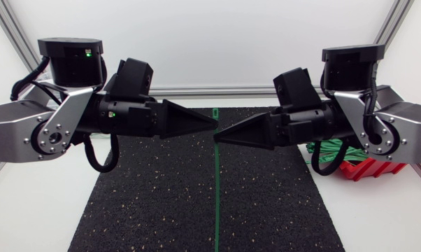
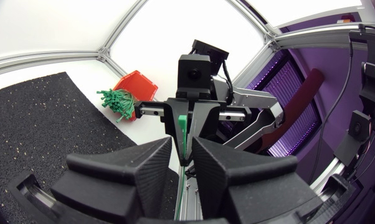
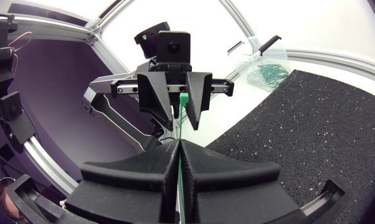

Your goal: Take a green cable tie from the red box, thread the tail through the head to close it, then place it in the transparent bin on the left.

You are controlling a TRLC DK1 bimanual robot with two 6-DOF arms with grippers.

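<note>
Head view: black speckled mat (image 1: 147, 196); right tool (image 1: 218, 140) pinches green cable tie (image 1: 216, 203), left tool (image 1: 213, 124) slightly spread.

Two arms span the upper half of the frame, the left gripper (image 1: 214, 124) and right gripper (image 1: 219, 139) almost tip to tip at centre. A green cable tie (image 1: 216, 196) runs as a thin line from there to the lower edge. Open black mat (image 1: 147, 203) lies on either side of it. At right, the red box (image 1: 364, 168) sits partly covered by the right arm.
</note>
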